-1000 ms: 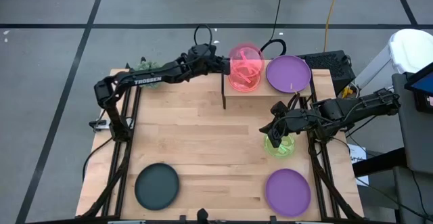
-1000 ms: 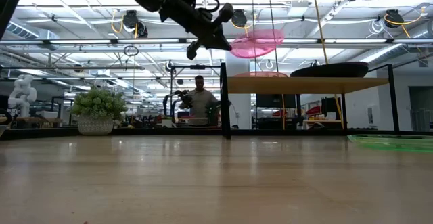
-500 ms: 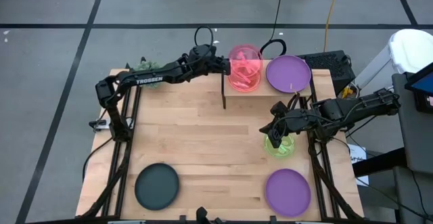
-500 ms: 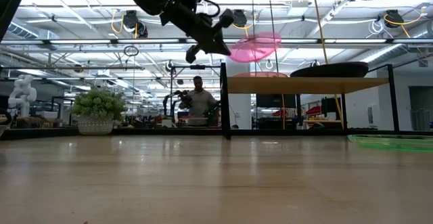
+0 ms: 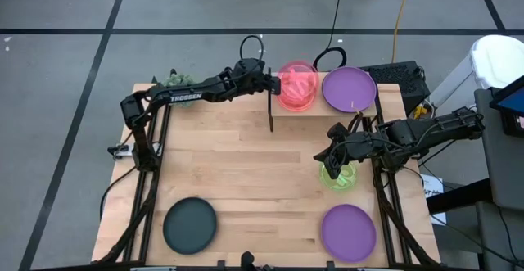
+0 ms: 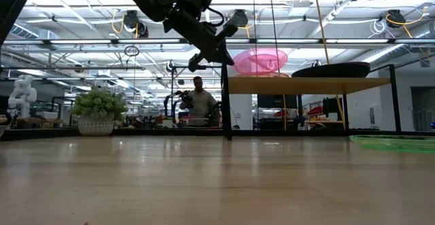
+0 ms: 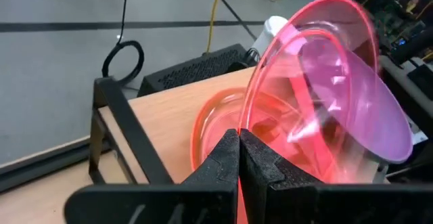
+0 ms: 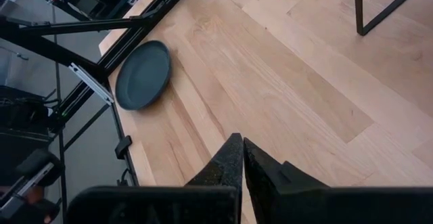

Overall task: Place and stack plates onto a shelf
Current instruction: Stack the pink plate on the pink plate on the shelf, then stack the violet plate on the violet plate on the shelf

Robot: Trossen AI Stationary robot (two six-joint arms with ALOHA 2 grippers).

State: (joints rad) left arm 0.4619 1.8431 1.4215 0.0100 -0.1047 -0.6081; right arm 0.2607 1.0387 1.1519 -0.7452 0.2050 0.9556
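Note:
My left gripper reaches over the left end of the shelf at the table's far side, shut on a translucent pink plate. Below that plate, a second pink plate lies flat on the shelf top. Beside it on the shelf's right half rests a purple plate. My right gripper hangs shut, with nothing between its fingers, above a green plate lying on the table at the right. A dark teal plate lies near left, and another purple plate lies near right. My left gripper pinches the pink plate's rim between its two fingers, on the plate's side toward the table's left. The fingers come from the table's left, slanting a little downward. The plate is tilted and sits just above the pink plate on the shelf.
A small green plant stands at the table's far left corner. The shelf's dark leg stands just near my left gripper. Bare tabletop lies between the arms. A person sits in the room beyond the table.
My left gripper has sunk toward the shelf with the pink plate. The plate now hangs lower, close over the pink plate lying on the shelf.

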